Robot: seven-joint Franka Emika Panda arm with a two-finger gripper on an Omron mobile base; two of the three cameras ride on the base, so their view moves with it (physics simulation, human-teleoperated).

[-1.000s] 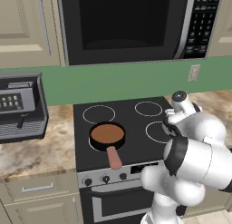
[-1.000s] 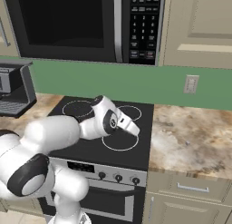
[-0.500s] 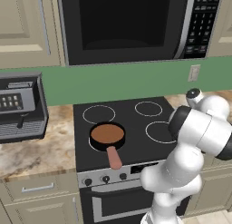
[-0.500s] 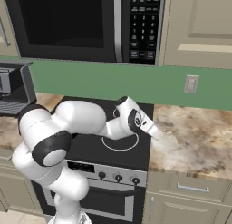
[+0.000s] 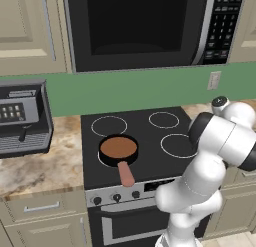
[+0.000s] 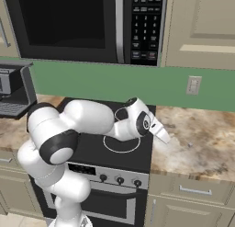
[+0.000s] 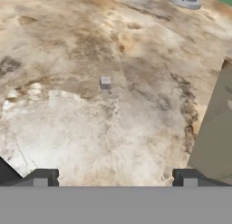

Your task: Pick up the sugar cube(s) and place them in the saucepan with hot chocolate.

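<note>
Gripper: the gripper (image 7: 115, 177) has its two dark tips spread wide with nothing between them, hanging over the marbled counter (image 7: 136, 128) right of the stove (image 6: 135, 155).
Just changed: a second ago the arm was folded over the burners; it has swung right, and its wrist now reaches out past the stove's edge above the counter.
Sugar cube: the sugar cube (image 7: 105, 83), small and pale, sits alone on the stone ahead of the tips, untouched.
Saucepan: the saucepan (image 5: 118, 148) rests on the front left burner, pink handle toward the knobs, well apart from the cube.
Meaning: the reach looks begun; descent and grasp remain.
</note>
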